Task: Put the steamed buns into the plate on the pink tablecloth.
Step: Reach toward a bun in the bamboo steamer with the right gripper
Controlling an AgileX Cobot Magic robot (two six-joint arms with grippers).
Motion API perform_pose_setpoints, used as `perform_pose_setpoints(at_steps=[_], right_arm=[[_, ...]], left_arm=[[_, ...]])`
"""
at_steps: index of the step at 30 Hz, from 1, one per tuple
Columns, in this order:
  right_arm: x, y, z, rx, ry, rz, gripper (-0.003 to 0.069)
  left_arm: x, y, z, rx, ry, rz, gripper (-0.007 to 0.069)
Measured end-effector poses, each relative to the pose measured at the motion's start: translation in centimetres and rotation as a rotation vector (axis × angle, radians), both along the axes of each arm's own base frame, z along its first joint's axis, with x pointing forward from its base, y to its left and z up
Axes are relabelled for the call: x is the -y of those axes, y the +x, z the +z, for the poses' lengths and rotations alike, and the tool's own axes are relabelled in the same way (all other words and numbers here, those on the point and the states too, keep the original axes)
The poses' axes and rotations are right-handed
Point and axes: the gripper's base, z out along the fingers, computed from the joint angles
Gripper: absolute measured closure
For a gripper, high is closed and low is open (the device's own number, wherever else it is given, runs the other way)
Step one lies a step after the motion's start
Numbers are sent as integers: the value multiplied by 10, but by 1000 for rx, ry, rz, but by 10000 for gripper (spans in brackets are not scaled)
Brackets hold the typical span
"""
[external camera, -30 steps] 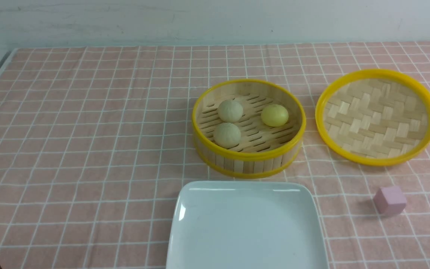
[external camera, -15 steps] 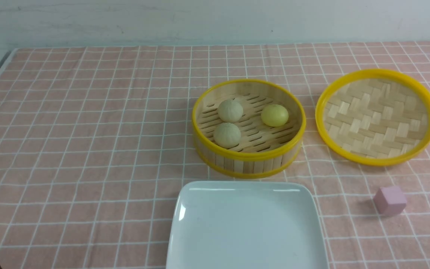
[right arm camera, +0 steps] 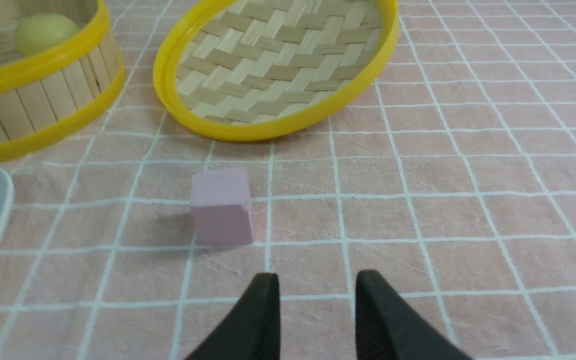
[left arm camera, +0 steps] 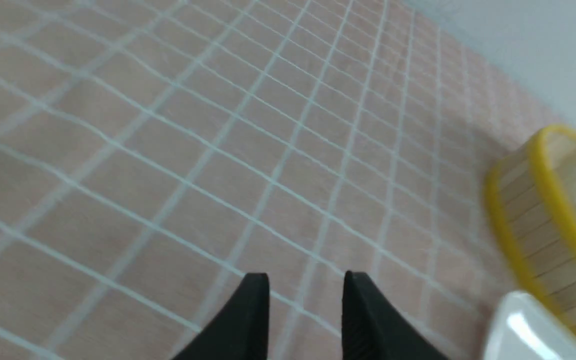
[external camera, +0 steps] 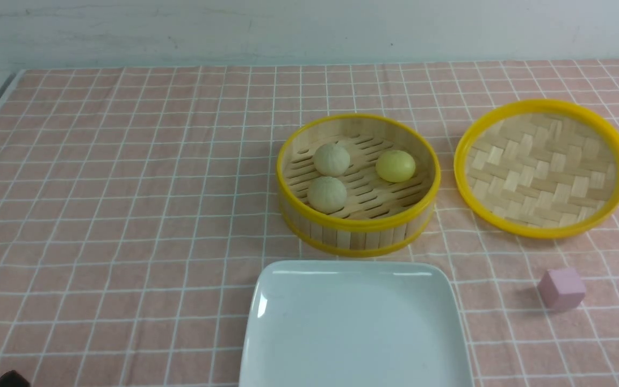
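Note:
Three steamed buns lie in the round bamboo steamer: two beige-grey ones and a pale yellow one. The white square plate sits empty on the pink tablecloth, just in front of the steamer. My left gripper is open and empty over bare cloth, left of the plate's corner and the steamer. Only a dark tip of it shows in the front view. My right gripper is open and empty over the cloth, just short of the pink cube.
The yellow-rimmed woven lid lies upside down to the right of the steamer. A small pink cube sits in front of the lid, right of the plate. The wall runs along the far table edge.
The dark tip of my left arm has come a little further into the front view's lower left corner. The buns, plate, lid and cube have not moved.

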Motion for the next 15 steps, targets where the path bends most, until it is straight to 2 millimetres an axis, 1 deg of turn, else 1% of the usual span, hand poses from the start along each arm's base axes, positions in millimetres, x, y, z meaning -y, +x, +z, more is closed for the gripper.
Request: perform_pose_setpoints(at_steps=[1,2,3,4,5,7,8,11,15], right_arm=[[-2,1,2,21,149,-15,420],[-4,1,4,35,301,-28,420],[-5,1,5,43,361,-34,420],[-7,2,9,66,567,-50,420],[-7,2,11,77,647,-59,420],[-8,2,14,88,819,-73,420],[-8,2,14,88,865,-76,420],[-8,2,15,88,925,-80,420],[-9,2,16,82,979,-81,421]], left_arm=[[4,0,1,-7,-203,18,384],[6,0,1,-14,-331,29,384],[6,0,1,-17,-354,31,384],[9,0,1,-28,-499,45,384],[10,0,1,-33,-542,50,384],[10,0,2,-36,-591,54,384],[10,0,2,-37,-598,56,384],[9,0,1,-33,-569,60,384],[7,0,2,-15,-419,42,384]])
